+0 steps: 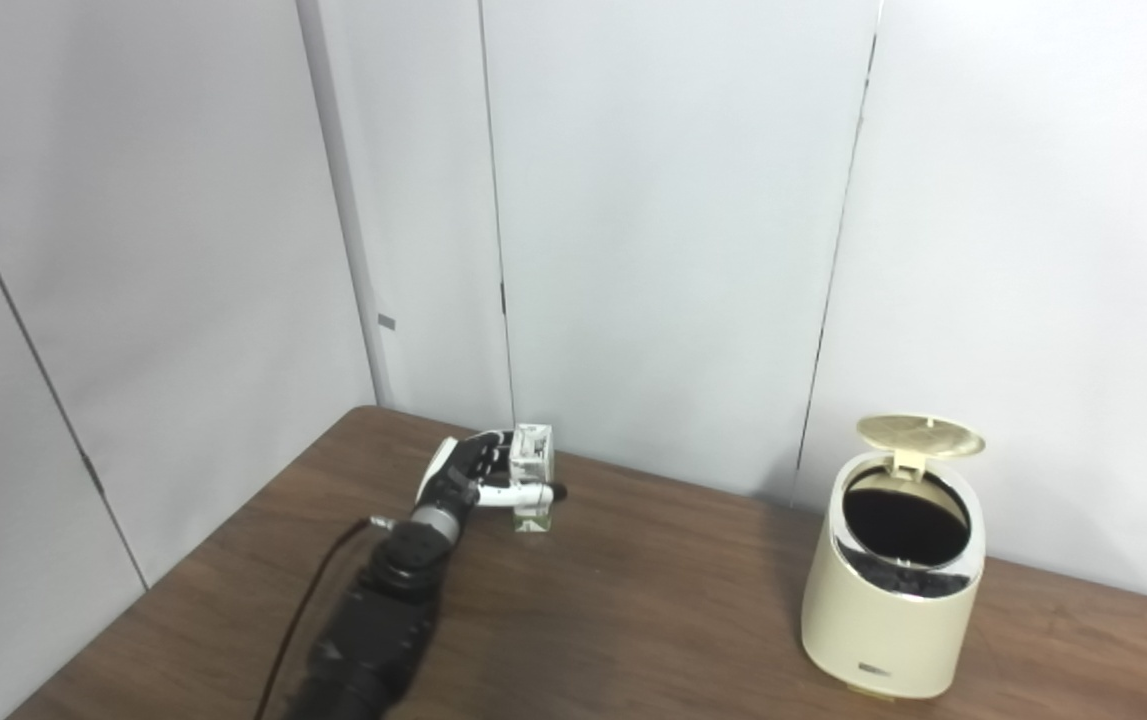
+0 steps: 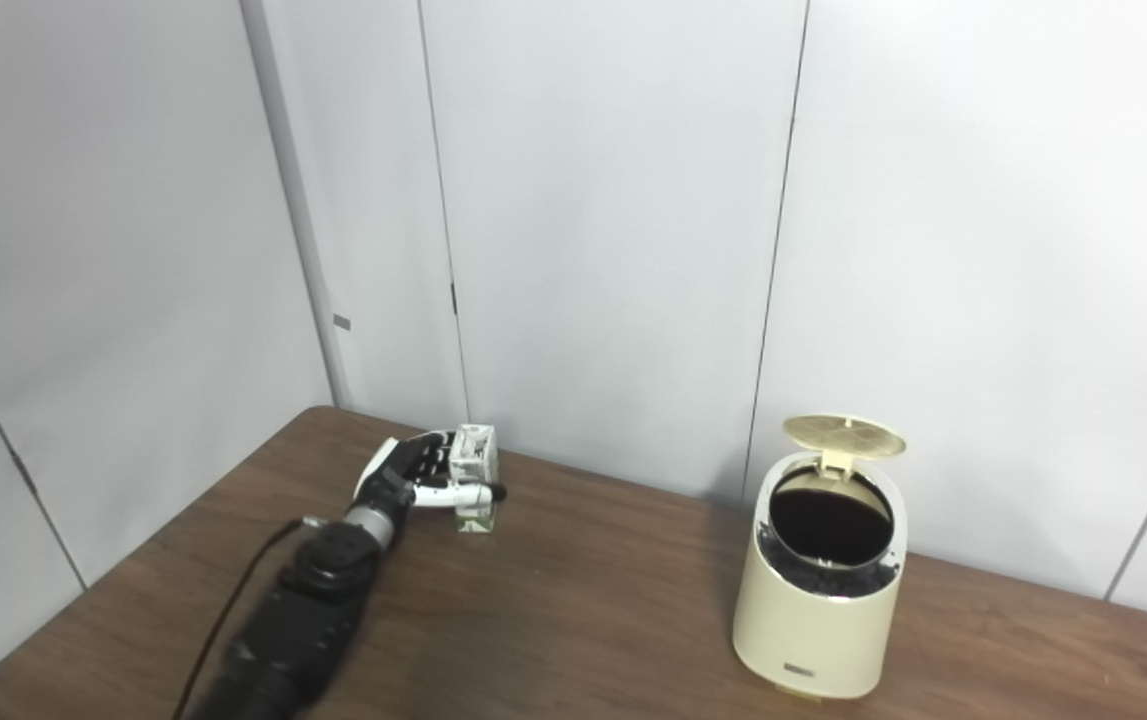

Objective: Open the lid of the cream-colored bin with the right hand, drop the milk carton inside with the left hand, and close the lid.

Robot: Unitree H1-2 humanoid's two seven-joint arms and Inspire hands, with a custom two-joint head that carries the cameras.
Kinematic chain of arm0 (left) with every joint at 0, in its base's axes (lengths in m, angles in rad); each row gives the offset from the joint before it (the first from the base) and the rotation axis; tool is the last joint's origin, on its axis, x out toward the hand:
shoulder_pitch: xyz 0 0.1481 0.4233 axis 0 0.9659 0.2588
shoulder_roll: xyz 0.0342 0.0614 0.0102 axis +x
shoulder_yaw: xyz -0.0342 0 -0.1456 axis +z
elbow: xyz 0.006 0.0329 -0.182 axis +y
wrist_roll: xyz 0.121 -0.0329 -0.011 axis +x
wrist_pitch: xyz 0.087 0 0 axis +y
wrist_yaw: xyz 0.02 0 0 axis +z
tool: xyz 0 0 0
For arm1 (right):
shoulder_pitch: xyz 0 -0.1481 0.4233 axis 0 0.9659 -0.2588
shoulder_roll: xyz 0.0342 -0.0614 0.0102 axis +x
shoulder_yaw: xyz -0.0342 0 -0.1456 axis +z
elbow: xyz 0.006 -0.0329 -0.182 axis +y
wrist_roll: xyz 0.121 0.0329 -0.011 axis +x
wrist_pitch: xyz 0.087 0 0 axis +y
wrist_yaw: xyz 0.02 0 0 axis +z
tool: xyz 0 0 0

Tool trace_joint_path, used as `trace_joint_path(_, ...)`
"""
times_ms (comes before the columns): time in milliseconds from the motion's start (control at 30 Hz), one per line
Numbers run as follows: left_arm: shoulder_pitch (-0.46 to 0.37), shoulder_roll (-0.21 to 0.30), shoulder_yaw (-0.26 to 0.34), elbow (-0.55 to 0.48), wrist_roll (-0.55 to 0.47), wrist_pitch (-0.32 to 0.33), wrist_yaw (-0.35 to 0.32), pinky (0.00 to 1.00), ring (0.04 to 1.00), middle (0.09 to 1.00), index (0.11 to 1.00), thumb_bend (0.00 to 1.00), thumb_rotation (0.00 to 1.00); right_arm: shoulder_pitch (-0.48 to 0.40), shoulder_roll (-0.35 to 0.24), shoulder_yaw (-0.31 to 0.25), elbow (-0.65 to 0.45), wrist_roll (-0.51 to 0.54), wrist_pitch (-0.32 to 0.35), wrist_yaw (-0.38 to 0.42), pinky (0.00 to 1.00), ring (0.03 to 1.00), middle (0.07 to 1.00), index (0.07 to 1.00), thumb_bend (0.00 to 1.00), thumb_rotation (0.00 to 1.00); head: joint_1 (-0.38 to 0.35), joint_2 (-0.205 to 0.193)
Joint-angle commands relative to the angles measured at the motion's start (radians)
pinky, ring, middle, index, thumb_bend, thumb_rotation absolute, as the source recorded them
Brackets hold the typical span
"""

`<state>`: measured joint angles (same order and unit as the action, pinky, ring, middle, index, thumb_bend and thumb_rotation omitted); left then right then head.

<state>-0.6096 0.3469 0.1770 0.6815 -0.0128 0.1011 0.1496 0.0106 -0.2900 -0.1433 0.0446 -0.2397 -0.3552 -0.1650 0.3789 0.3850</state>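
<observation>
Black forearm (image 1: 373, 630), thin cable — black-and-white robot hand (image 1: 468, 475)

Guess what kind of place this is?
Likely a lab or test cell, not a home: plain grey wall panels, a bare wooden table, and just a cream bin and milk carton staged.

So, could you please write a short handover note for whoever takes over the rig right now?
Left hand: fingers and thumb around the milk carton, which stands upright on the table near the back wall.
Right hand: not in view.
Cream-colored bin: on the table's right side, its lid standing open.
Done: lid opened.
Left: lift the carton, carry it over, drop it into the bin, close the lid.
</observation>
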Motion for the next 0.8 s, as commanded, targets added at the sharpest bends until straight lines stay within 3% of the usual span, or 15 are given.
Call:
trace_joint_path(0,-0.047,-0.008,0.026,0.015,-0.003,-0.011,0.065,0.71,0.772,0.733,0.504,0.53,0.04,0.052,0.042,0.017,0.024,-0.003,-0.002,-0.004,0.42,0.592,0.655,0.498,0.48,0.18,0.0,-0.001)
trace_joint_path(167,-0.051,-0.02,0.055,0.035,-0.02,-0.023,0.079,0.72,0.751,0.706,0.48,0.52,0.04,0.054,0.042,0.016,0.026,0.003,-0.011,-0.002,0.43,0.607,0.655,0.497,0.48,0.18,0.002,0.001)
trace_joint_path(533,-0.047,-0.006,0.044,0.037,-0.025,-0.025,0.059,0.68,0.737,0.69,0.479,0.52,0.04,0.054,0.043,0.017,0.022,-0.004,-0.011,-0.004,0.42,0.603,0.657,0.498,0.48,0.18,0.001,0.004)
trace_joint_path(767,-0.017,-0.046,0.056,-0.082,-0.038,-0.041,0.076,0.7,0.718,0.665,0.481,0.52,0.04,0.05,0.052,0.025,0.028,-0.018,-0.018,-0.01,0.39,0.57,0.657,0.498,0.48,0.18,-0.004,-0.003)
